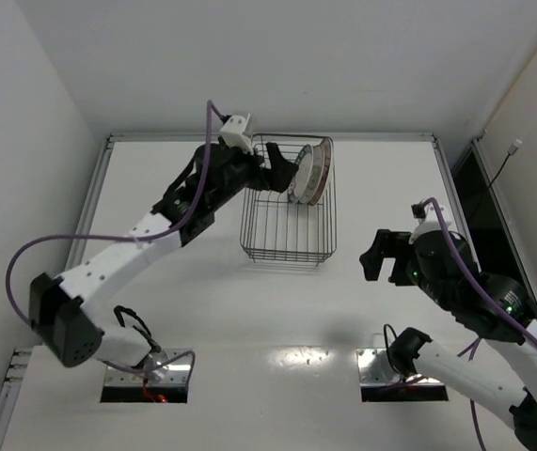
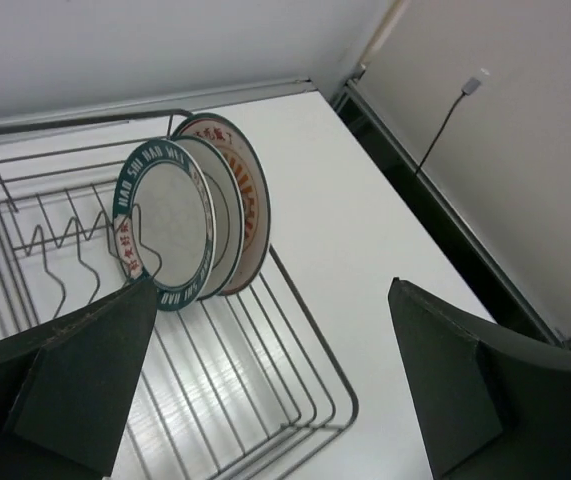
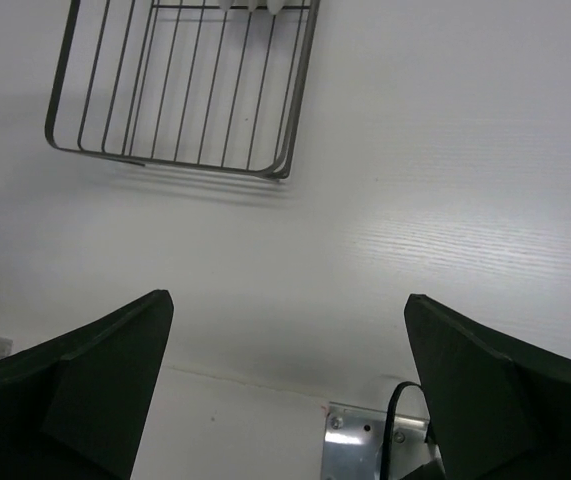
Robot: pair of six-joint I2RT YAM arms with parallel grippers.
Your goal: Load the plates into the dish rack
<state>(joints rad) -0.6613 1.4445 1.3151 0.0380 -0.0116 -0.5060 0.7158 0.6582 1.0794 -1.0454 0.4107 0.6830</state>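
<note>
We see a flat white table [image 1: 202,310]. On its far middle part stands the rectangular black wire dish rack [image 1: 285,260]. Three round white plates with patterned rims [image 2: 170,225] stand upright together at its far right end. The left gripper [image 1: 285,174] is just beside them, jaws spread wide and empty. The right gripper [image 1: 371,258], also spread and empty, hangs to the right of the rack.

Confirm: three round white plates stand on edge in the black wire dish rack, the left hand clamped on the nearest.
Not clamped: the left wrist view shows the left hand open, gripping nothing. The three round white plates stand on edge in the black wire dish rack.
</note>
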